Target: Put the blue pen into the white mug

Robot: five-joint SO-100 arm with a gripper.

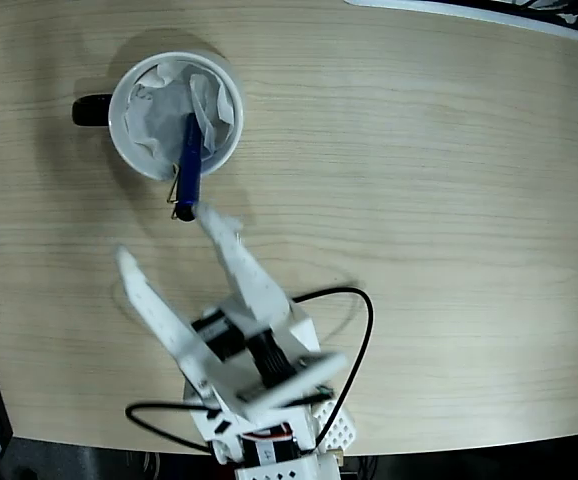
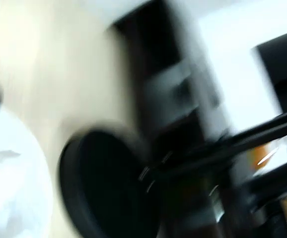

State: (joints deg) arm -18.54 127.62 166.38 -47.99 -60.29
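We see the blue pen (image 1: pixel 188 165) leaning in the white mug (image 1: pixel 124 95), clip end out; gripper (image 1: pixel 174 245) fingers spread, released. Pen looks light, stiff, slippery; we would grip mid-barrel.

Fixed view looks straight down; wrist view blurred, facing sideways
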